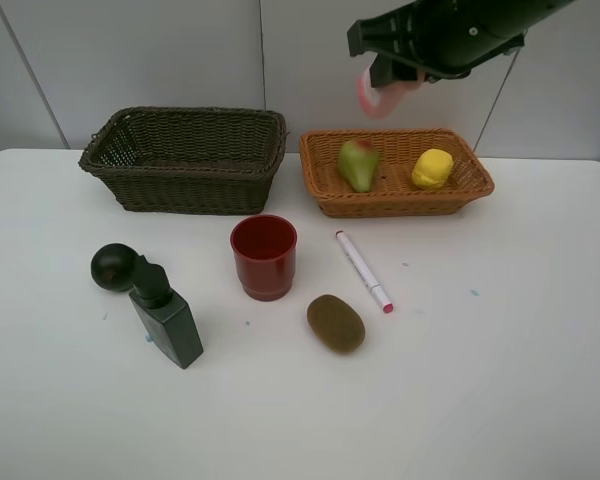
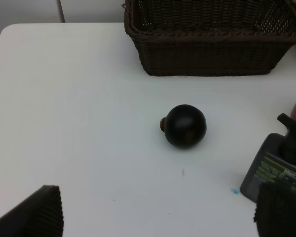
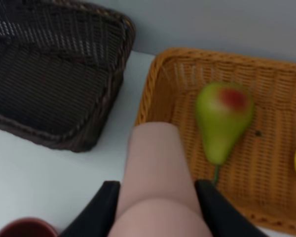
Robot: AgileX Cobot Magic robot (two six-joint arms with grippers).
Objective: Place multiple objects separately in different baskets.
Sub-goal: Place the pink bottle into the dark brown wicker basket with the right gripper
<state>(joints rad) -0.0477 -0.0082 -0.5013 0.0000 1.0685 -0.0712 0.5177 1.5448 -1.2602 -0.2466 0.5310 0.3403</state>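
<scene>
Jaws of the right arm pinch the small pink bottle point(image 3: 155, 173), held aloft over the orange-tan basket point(image 1: 330, 195), which already holds the green-red pear point(image 1: 358, 163) and yellow lemon point(image 1: 432, 168). Left jaws, spread wide, hang near the dark round fruit point(image 2: 185, 125). Dark brown basket point(image 1: 180, 190) looks unfilled. Red cup point(image 1: 264, 257), pink-white marker point(image 1: 363, 270), brown kiwi point(image 1: 335, 323) and dark green bottle point(image 1: 167, 318) lie unsorted on the desk point(image 1: 500, 380).

Two wicker baskets: one dark basket point(image 1: 185, 187) and one orange basket point(image 1: 400, 204). Four fruits: one pear point(image 1: 358, 163), one lemon point(image 1: 432, 168), one kiwi point(image 1: 335, 323), one dark fruit point(image 1: 113, 266). Two bottles: one green bottle point(image 1: 167, 320), one pink bottle point(image 3: 155, 177). One red cup point(image 1: 264, 258). One marker point(image 1: 363, 271). One white surface point(image 1: 500, 380).
</scene>
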